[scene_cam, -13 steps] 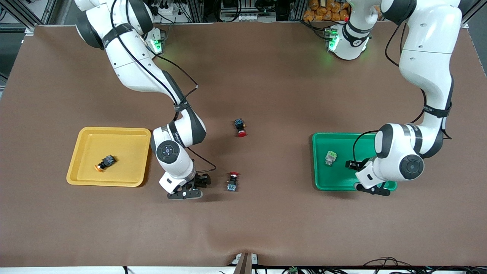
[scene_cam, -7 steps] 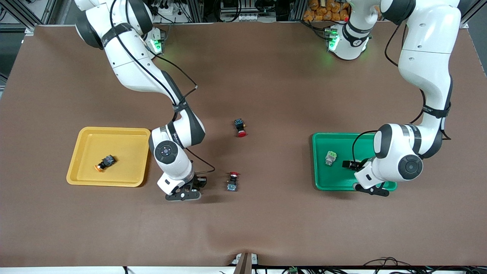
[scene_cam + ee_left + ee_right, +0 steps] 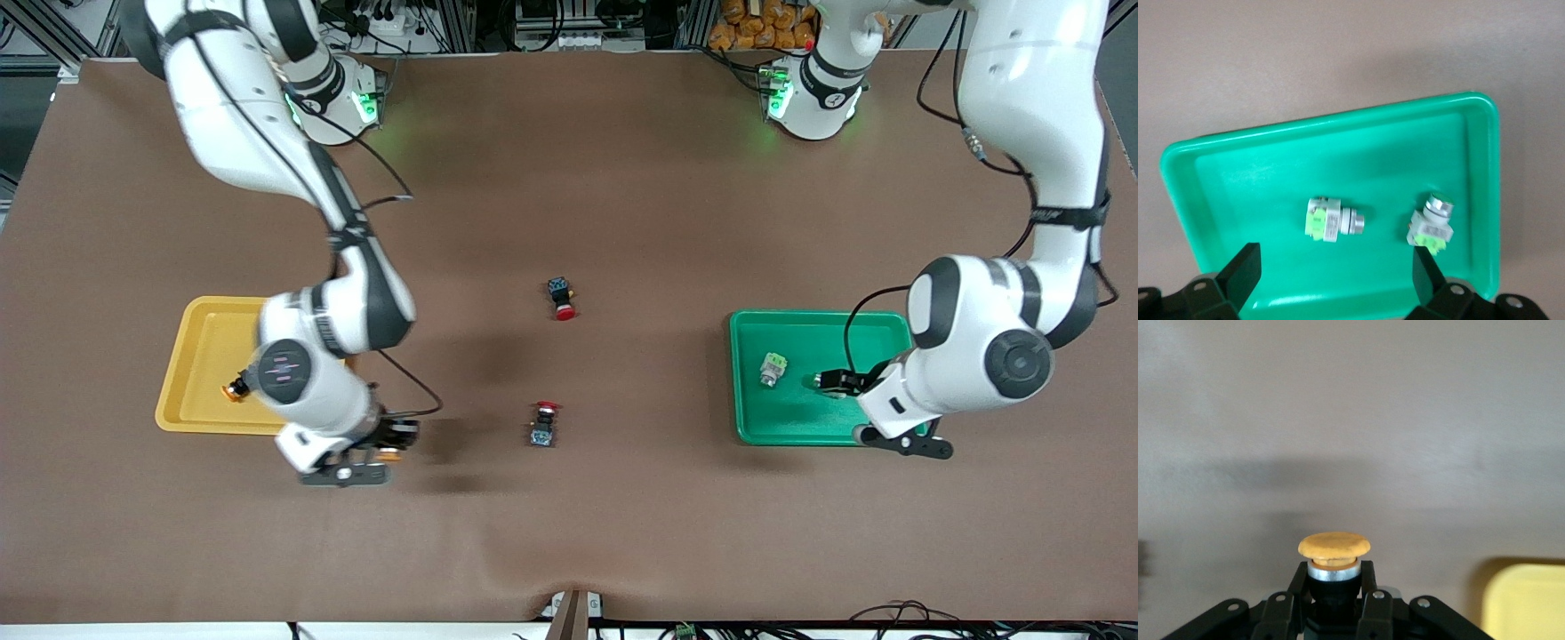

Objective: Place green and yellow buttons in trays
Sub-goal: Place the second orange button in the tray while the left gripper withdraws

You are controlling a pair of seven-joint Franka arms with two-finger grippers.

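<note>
Right gripper (image 3: 378,455) up over bare table (image 3: 622,178) just off the yellow tray (image 3: 200,356), at the tray's corner nearest the front camera and the table's middle; fingers clamped on a yellow-capped button (image 3: 1334,550), cap jutting out past the fingertips (a corner of the tray showing close by in the right wrist view). Second yellow-capped button (image 3: 236,388) lying in the yellow tray, mostly hidden under the right arm, only its cap peeking out.

Left gripper (image 3: 907,442) raised over the green tray (image 3: 800,324), over its inside; fingers (image 3: 1245,272) spread wide, holding nothing. Two green buttons in that tray, just past the fingertips: one (image 3: 1331,221) on its side, the other (image 3: 1432,219) tilted with its cap up, apart from each other.

Two red-capped switches (image 3: 561,298) (image 3: 543,422) on the table between the two grippers.
</note>
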